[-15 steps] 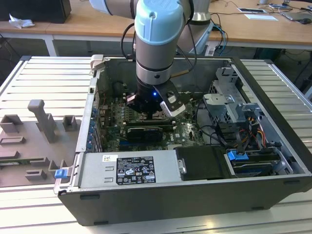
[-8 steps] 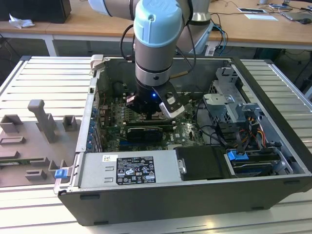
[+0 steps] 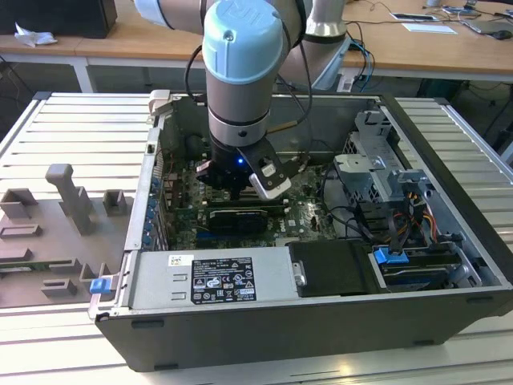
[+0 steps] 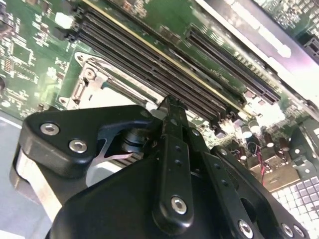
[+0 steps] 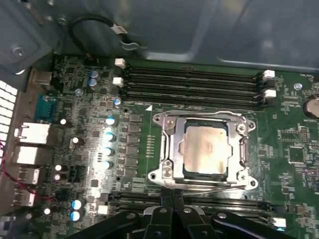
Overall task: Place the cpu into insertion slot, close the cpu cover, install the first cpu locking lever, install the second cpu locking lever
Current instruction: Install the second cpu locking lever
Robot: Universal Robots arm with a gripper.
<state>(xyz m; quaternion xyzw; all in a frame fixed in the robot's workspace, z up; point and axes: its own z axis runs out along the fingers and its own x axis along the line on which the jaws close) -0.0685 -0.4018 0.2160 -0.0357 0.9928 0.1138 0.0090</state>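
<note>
In the first wrist view the cpu (image 5: pixel 204 149), a pale beige-silver square, lies flat in its socket on the green motherboard. The silver cpu cover (image 5: pixel 168 144) is folded down around it as a frame. A thin metal locking lever (image 5: pixel 209 184) runs along the socket's edge nearest my fingers. My gripper (image 5: pixel 172 192) is shut, with its two black fingers pressed together and nothing seen between them. Their tips sit right at that lever-side edge of the socket. The second wrist view shows the shut gripper (image 4: pixel 169 103) from behind, with a socket corner (image 4: pixel 92 82) beyond it. In the exterior view the gripper (image 3: pixel 240 191) reaches down into the open case.
Black memory slots (image 5: pixel 194 84) run beside the socket on both sides. A long black card (image 3: pixel 236 218) lies just in front of the gripper. The power supply (image 3: pixel 212 277), drive cage (image 3: pixel 385 176) and case walls hem in the board. A grey fixture (image 3: pixel 64 216) stands at the exterior view's left.
</note>
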